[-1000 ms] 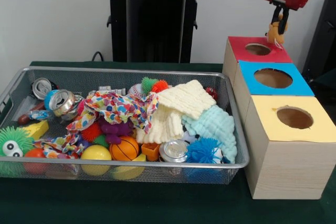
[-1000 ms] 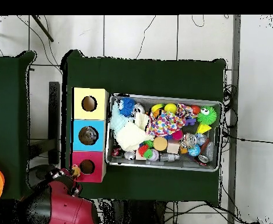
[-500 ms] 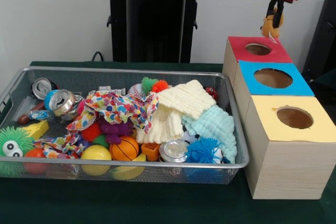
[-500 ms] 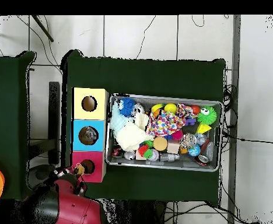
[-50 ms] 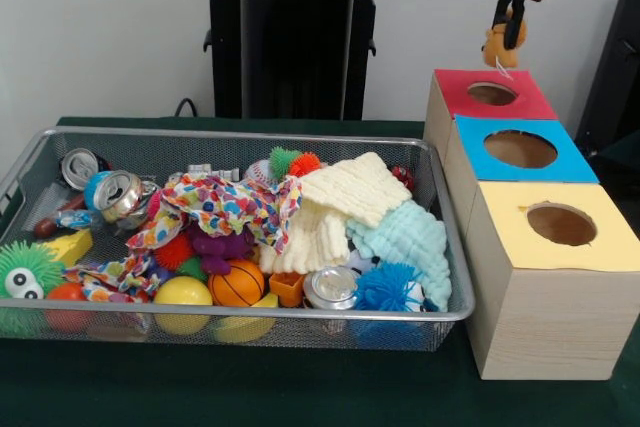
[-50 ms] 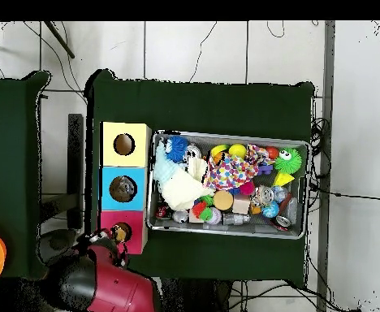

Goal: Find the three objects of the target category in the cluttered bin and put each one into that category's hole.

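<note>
Clutter fills the wire bin (image 5: 240, 137) at the left: cans, balls, a spotted cloth (image 5: 225, 202) and cream cloth (image 5: 335, 207). Right of it stand the boxes; above the red box's hole (image 5: 492, 93) the gripper (image 5: 508, 29) pinches a small orange-yellow toy (image 5: 497, 45) (held clear of the lid).

No readable text — anywhere.
</note>
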You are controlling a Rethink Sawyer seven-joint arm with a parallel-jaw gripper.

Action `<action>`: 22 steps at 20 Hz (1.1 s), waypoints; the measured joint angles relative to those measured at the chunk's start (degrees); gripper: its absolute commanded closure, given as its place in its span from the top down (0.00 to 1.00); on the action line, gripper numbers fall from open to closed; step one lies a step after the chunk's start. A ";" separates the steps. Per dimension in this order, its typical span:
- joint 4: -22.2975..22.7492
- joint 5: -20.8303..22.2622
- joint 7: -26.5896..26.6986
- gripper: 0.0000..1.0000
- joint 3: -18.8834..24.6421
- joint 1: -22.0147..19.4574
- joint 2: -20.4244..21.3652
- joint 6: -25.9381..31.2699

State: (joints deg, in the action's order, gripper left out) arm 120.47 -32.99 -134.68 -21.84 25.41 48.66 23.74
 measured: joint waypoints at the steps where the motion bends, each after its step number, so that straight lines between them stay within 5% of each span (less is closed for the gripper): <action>1: -0.04 0.00 0.00 0.00 0.00 -0.57 -0.02 0.01; 10: 0.15 -0.01 0.00 0.00 1.34 -5.58 -1.22 -0.60; 22: 2.82 -0.05 0.00 0.00 7.77 -10.00 -3.78 -14.23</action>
State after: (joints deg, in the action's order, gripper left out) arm 123.29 -33.03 -134.68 -14.07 15.41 44.87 9.51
